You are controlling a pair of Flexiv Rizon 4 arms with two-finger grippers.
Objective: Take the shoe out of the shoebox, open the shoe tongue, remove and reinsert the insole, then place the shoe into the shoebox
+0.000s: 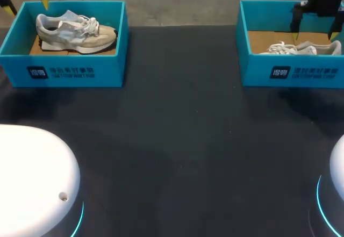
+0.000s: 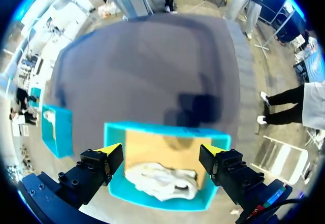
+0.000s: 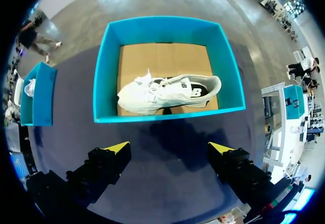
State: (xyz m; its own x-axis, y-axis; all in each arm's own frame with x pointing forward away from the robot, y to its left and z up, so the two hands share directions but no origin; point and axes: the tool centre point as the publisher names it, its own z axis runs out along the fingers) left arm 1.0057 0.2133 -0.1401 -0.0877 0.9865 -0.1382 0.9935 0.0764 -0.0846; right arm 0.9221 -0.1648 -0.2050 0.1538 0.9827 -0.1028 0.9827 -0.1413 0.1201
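Since neither shoe had left its box, the step in hand was judged to be the lift-out, and it called for a tidy approach. Farthest left, the left fingers [image 2: 107, 151] stood wide apart and held nothing. The left shoebox [image 2: 162, 128] sat under them on the dark table [image 1: 177, 140], and its beige shoe [image 2: 162, 182] lay below and between the two tips, touched by neither. A good grasp there would likely mean dropping straight down inside the walls and closing across the narrow width near the heel collar rather than on the laces. The lift should then continue until the sole cleared the rim, since a light box might drag along. Farther right, the right fingers [image 3: 116, 148] were equally wide and empty. The right shoebox [image 3: 106, 82] was ahead of them, not beneath, and the white shoe [image 3: 167, 93] inside it apparently lay sole down. Those fingers would probably need to come over the box before descending.
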